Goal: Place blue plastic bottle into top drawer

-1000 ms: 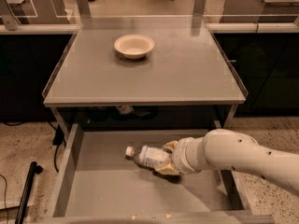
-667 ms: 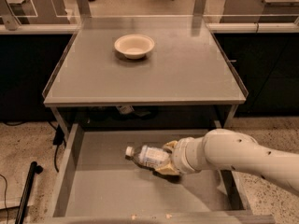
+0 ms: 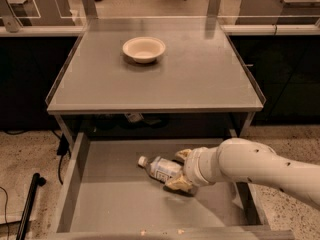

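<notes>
Here, the top drawer was seen pulled fully out beneath the grey tabletop, its flat bottom and low side walls exposed. The blue plastic bottle was laid on its side on the drawer bottom, a little right of the middle. Its white cap was pointed toward the left wall, and its label was turned upward.

The gripper was found inside the drawer, at the bottle's base end, reached in from the right on the white arm. Its tan fingers were opening around the bottle, one on the far side of the base and the other on the near side. The bottle's body was seen touching the drawer bottom, or very nearly so; which of the two could not be told.

On the tabletop, a cream bowl was set upright toward the back, left of centre and well apart from the bottle. To the left of the drawer, a black pole was seen slanted over the speckled floor.
</notes>
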### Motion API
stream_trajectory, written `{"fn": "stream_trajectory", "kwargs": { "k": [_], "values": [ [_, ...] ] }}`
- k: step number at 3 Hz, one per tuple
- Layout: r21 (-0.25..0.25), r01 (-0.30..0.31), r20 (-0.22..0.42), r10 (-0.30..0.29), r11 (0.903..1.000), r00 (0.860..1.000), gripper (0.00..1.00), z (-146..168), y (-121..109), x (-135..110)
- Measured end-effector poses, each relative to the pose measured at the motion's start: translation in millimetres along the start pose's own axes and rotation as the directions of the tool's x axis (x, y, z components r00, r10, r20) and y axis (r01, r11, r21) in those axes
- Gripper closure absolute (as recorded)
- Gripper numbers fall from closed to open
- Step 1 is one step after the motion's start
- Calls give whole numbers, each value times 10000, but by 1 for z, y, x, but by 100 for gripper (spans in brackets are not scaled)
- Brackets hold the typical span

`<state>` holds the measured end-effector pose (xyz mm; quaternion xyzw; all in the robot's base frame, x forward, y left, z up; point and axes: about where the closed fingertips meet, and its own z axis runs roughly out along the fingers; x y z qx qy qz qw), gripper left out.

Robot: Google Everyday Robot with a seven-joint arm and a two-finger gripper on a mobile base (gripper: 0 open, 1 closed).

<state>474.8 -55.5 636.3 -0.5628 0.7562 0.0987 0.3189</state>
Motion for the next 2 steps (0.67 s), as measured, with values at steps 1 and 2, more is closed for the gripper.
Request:
{"fn": "stream_trajectory", "kwargs": {
  "k": [1,2],
  "values": [
    [0,0,0,0,10000,10000,0,0,0,0],
    [0,0,0,0,10000,10000,0,0,0,0]
  ]
}}
